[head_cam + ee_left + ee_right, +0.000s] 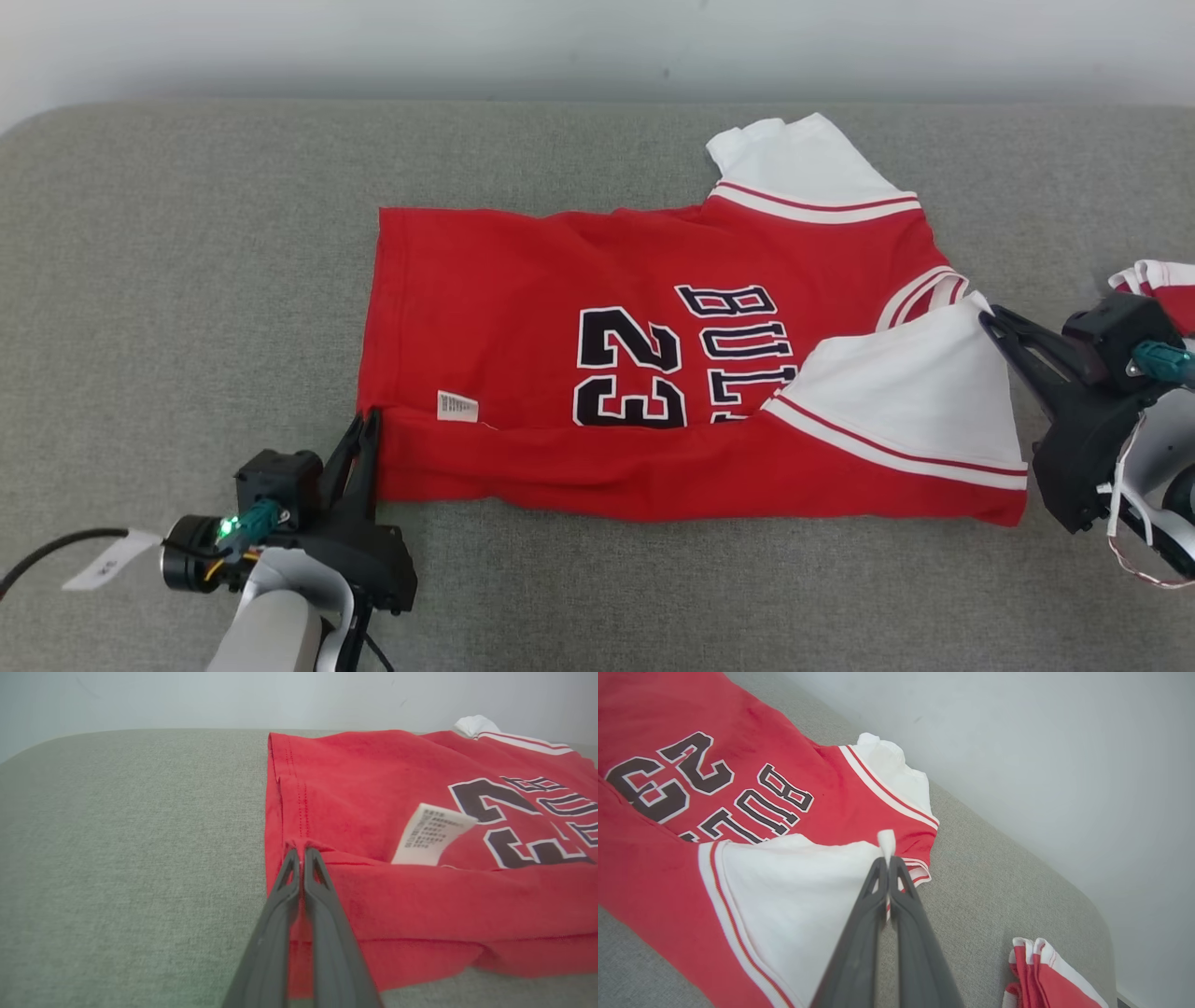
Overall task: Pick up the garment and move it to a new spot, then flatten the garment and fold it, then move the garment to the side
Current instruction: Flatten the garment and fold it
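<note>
Garment point(560, 280): hem between left fingers point(367, 462), sleeve tip between right fingers point(1019, 338)

We look down on a wide padded surface point(187, 280) covered in grey-green woven cloth with a plain, even weave. Its far edge runs straight across the head view, and its far left corner is rounded. Just behind that edge rises a bare wall point(560, 47), pale grey-white and matt, with a few small dark specks on it. The light is soft and even, and we make out a faint shadow band along the foot of the wall. In the right wrist view we find another rounded corner of the padding, against the same wall.
</note>
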You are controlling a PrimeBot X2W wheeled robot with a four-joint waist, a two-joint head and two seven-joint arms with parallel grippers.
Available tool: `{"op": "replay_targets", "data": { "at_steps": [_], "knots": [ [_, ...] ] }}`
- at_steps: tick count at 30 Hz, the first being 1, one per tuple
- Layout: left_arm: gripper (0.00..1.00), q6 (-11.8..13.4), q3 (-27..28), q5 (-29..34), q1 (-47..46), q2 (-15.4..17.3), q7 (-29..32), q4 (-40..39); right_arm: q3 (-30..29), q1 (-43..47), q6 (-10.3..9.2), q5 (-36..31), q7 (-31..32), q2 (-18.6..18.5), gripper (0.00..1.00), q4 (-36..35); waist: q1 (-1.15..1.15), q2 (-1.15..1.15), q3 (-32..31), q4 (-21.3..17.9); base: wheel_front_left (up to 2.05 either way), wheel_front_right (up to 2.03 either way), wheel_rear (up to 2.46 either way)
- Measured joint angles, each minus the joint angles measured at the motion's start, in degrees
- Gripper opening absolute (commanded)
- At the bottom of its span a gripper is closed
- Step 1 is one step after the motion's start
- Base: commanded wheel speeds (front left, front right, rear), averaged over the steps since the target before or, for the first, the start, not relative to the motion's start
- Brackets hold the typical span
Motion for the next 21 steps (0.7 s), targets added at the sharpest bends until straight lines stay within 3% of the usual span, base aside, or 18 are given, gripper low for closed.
{"op": "replay_targets", "data": {
  "at_steps": [10,11,12,13,14,21],
  "knots": [
    [0.0,0.0,-0.9,0.5,-4.4,0.0,-1.1,5.3,2.4,-3.5,0.0,-0.3,-2.9,-0.4,0.0,4.8,0.0,0.0,1.3,0.5,0.0,0.0,0.0],
    [0.13,0.2,-0.8,0.4,-4.5,0.0,-1.1,5.9,1.7,-3.6,0.0,-0.3,-3.4,0.1,0.0,5.5,0.0,0.0,1.3,0.4,0.0,0.0,0.0],
    [1.0,0.2,-0.8,0.4,-4.5,0.0,-1.0,6.6,1.1,-3.6,0.0,-0.4,-4.0,0.7,0.09,6.0,0.0,0.0,1.3,0.4,0.0,0.0,0.0],
    [1.0,0.3,-0.9,0.4,-4.5,-0.1,-1.0,7.1,0.7,-3.6,0.0,-0.4,-4.3,1.3,0.58,6.7,0.0,0.0,1.2,0.3,0.0,0.0,0.0],
    [1.0,0.4,-0.8,0.3,-4.6,-0.1,-1.0,7.6,0.2,-3.6,0.0,-0.6,-4.6,2.0,1.0,7.4,-0.01,0.0,1.1,0.3,0.0,0.0,0.0],
    [1.0,0.4,0.0,-1.1,-3.6,0.6,-1.8,8.1,-4.6,-1.8,0.0,0.6,-3.8,6.1,1.0,9.1,-0.01,0.0,-0.1,0.4,0.0,0.0,0.0]
  ]
}}
